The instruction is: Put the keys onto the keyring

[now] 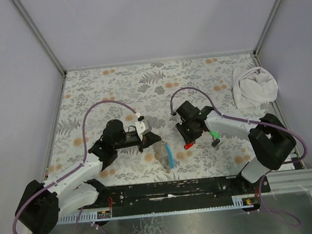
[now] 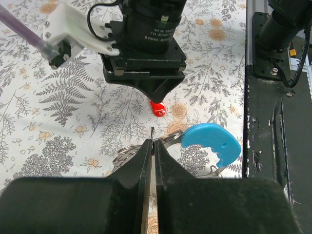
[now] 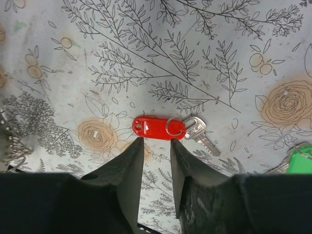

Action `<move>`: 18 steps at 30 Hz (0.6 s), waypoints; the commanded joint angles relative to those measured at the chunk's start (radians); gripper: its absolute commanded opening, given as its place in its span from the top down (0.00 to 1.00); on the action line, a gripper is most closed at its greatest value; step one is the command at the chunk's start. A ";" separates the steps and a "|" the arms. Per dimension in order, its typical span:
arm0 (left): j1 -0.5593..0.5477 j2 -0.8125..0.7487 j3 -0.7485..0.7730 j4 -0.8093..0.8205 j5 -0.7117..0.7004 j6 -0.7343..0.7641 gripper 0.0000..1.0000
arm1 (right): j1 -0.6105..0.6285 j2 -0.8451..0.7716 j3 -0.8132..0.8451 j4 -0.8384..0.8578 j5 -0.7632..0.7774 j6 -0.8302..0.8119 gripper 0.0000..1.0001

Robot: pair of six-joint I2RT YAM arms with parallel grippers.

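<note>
Currently, left gripper [image 2: 152, 142] is pinching the keyring [image 2: 210, 146], fully closed on its thin wire, seemingly steadying it for threading — right gripper [image 3: 156, 145], jaws partly apart and empty, is hovering just short of the red key [image 3: 157, 127] lying flat on the table [image 3: 219, 39].

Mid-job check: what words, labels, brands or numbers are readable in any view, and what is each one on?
No text reads cleanly.
White print on the black wrist housing of the right arm: upside down and blurred, unreadable.
Metal blade of the red key: any stamping is too small to read.
Red key's plastic head and the blue part of the keyring: no lettering visible.
</note>
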 commanded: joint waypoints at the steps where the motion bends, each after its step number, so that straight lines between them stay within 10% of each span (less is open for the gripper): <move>1: -0.004 -0.028 0.007 0.035 -0.041 -0.018 1.00 | 0.039 0.034 0.059 -0.053 0.081 -0.032 0.65; 18: -0.004 -0.036 0.002 0.037 -0.029 -0.016 1.00 | 0.090 0.140 0.116 -0.094 0.196 -0.070 0.73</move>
